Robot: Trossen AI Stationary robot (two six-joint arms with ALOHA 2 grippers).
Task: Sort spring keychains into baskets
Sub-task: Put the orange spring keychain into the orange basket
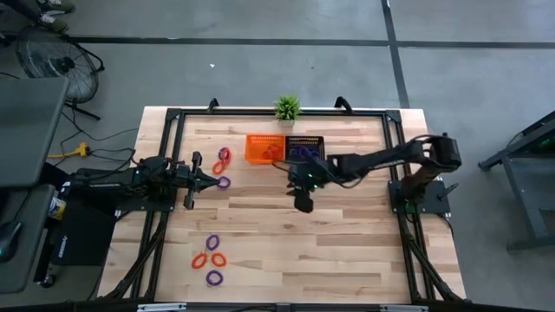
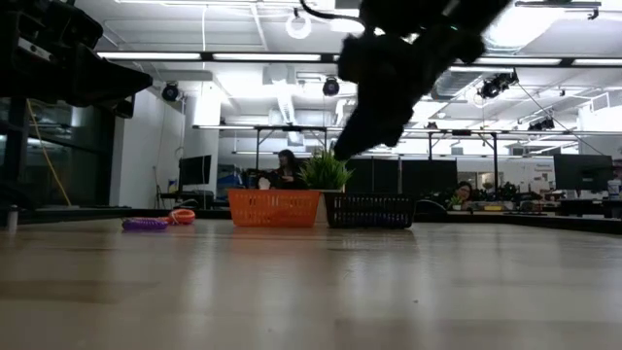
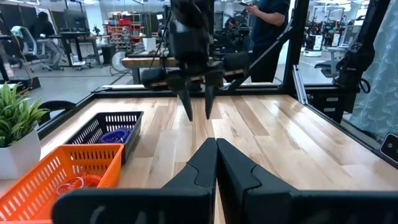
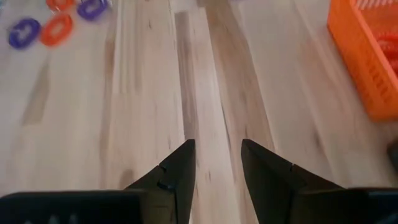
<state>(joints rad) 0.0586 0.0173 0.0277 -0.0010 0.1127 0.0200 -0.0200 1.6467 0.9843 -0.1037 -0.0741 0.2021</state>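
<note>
The orange basket [image 1: 263, 149] and the black basket [image 1: 304, 148] stand side by side near the table's far edge. The orange one holds orange keychains [image 3: 71, 183], the black one purple keychains [image 3: 115, 134]. Loose keychains lie left of the baskets [image 1: 224, 157], purple and orange, and several more in a cluster near the near edge [image 1: 211, 259]. My right gripper [image 4: 217, 152] is open and empty, pointing down over bare wood in front of the baskets [image 1: 303, 205]. My left gripper [image 3: 216, 152] is shut and empty, raised beside a purple keychain [image 1: 211, 180].
A small green potted plant [image 1: 288, 108] stands behind the baskets at the far edge. A black frame [image 1: 173, 114] rims the table. Bare wood lies across the table's middle and right [image 1: 347, 234]. People and desks show in the room beyond.
</note>
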